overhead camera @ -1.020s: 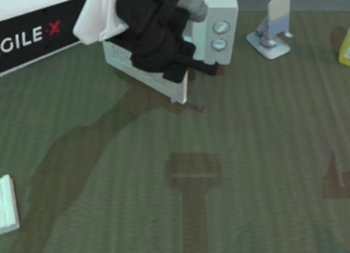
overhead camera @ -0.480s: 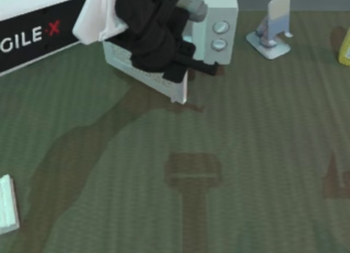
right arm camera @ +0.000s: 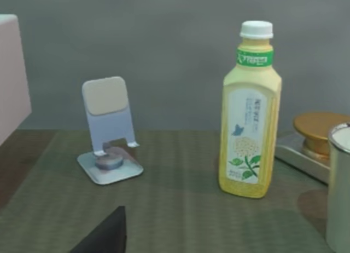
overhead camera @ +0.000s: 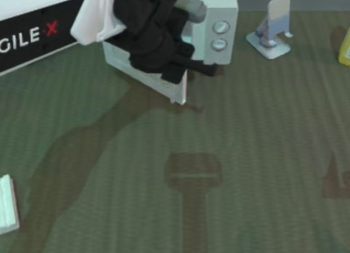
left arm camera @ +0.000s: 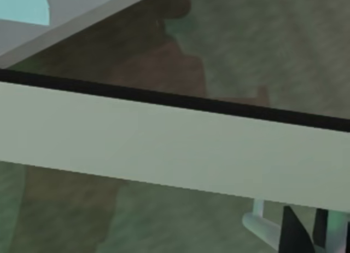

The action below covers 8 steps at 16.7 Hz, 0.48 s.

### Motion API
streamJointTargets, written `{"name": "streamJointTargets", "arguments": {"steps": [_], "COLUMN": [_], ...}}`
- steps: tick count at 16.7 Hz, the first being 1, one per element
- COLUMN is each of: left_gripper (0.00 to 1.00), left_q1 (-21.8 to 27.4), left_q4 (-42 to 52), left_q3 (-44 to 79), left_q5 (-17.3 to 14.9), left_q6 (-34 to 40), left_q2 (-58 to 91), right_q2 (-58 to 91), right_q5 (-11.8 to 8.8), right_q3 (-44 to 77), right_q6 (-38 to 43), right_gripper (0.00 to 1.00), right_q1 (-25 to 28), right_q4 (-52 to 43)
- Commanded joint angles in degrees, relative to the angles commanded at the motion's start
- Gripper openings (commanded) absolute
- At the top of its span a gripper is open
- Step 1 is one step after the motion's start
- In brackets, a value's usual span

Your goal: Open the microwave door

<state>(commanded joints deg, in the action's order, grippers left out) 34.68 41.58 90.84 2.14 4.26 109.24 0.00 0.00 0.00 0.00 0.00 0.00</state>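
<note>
black left arm [overhead camera: 147, 39], white shell

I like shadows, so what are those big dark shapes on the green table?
Top view: those brown shapes are shadows on the table; a long one runs from under the microwave door, where the left arm reaches. Left wrist view: more brown shadow shows past the door's white edge. Right wrist view: the bottle casts hardly any.

Microwave [overhead camera: 221, 12] at table's far edge, two round knobs facing front. Microwave door [overhead camera: 164, 84] swung outward, free edge toward table centre. Left gripper [overhead camera: 183, 67] at door's free edge, arm covering door. Phone stand [overhead camera: 272, 31] right of microwave, apart.
</note>
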Motion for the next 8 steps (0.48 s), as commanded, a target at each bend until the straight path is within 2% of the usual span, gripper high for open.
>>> {"name": "streamJointTargets", "arguments": {"steps": [5, 8], "left_gripper": [0.0, 0.0], "left_q1": [-2.0, -2.2], "left_q4": [-1.3, -1.3], "left_q3": [-4.1, -4.7], "left_q5": [-3.1, -3.4], "left_q6": [-6.0, -6.7], "left_q2": [-3.5, -3.7], "right_q2": [0.0, 0.0], "right_q5": [0.0, 0.0], "right_q3": [0.0, 0.0], "right_q6": [0.0, 0.0], "right_gripper": [1.0, 1.0], "right_q1": [0.0, 0.0], "right_q4": [0.0, 0.0]}}
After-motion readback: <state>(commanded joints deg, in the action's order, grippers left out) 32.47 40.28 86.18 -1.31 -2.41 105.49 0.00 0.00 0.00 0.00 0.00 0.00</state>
